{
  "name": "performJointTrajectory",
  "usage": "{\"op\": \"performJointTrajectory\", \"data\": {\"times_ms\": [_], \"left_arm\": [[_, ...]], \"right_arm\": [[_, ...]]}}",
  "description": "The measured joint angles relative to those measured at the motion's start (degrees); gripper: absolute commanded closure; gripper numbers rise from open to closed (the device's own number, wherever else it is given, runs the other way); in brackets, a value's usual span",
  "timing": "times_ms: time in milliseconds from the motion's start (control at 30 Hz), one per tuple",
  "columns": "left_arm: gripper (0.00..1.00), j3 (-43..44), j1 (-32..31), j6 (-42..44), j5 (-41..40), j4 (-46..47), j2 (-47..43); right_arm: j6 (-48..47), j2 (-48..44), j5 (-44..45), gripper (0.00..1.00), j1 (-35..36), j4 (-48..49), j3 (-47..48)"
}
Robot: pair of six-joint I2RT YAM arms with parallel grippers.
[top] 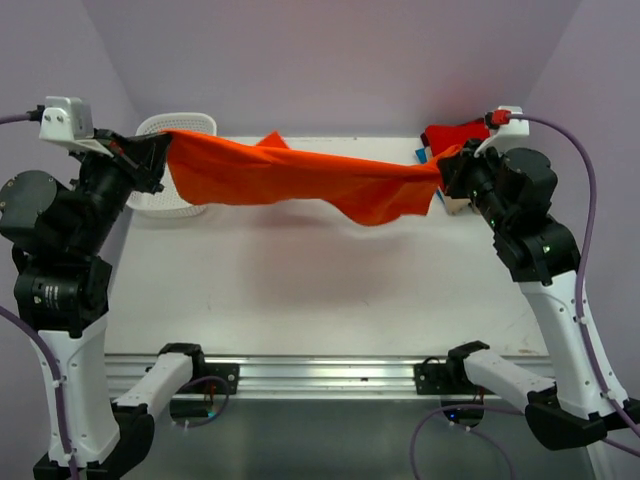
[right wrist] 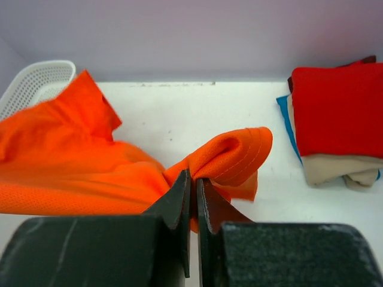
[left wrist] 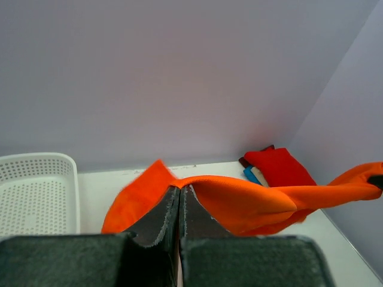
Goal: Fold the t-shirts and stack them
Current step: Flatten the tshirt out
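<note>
The bright orange t-shirt (top: 300, 178) hangs stretched in the air between both grippers, above the back of the table. My left gripper (top: 163, 150) is shut on its left end; the cloth drapes over the shut fingers in the left wrist view (left wrist: 239, 200). My right gripper (top: 447, 170) is shut on its right end, pinching a hemmed fold (right wrist: 236, 158). A stack of folded shirts sits at the back right: red on top (right wrist: 338, 110), blue (right wrist: 282, 113) and beige (right wrist: 335, 167) below. The stack also shows in the left wrist view (left wrist: 278, 167).
A white plastic mesh basket (top: 165, 195) stands at the back left, partly under the orange shirt; it shows in the left wrist view (left wrist: 36, 191) and the right wrist view (right wrist: 36, 81). Purple walls close in at the back and sides. A metal rail (top: 320, 375) runs along the near edge.
</note>
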Motion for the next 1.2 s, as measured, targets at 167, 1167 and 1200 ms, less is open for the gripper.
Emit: {"op": "performJointTrajectory", "data": {"times_ms": [167, 1167, 1200], "left_arm": [[1.00, 9.09, -0.22, 0.04, 1.68, -2.25, 8.59], [1.00, -10.58, -0.33, -0.07, 2.14, 17.62, 13.44], [1.00, -16.11, -1.22, 0.02, 1.44, 19.71, 8.09]], "right_arm": [[0.90, 4.87, 0.52, 1.00, 0.02, -4.63, 7.52], [2.32, 13.99, -1.11, 1.00, -1.57, 31.43, -10.93], [1.99, 11.30, -1.27, 1.00, -1.66, 32.13, -12.09]]}}
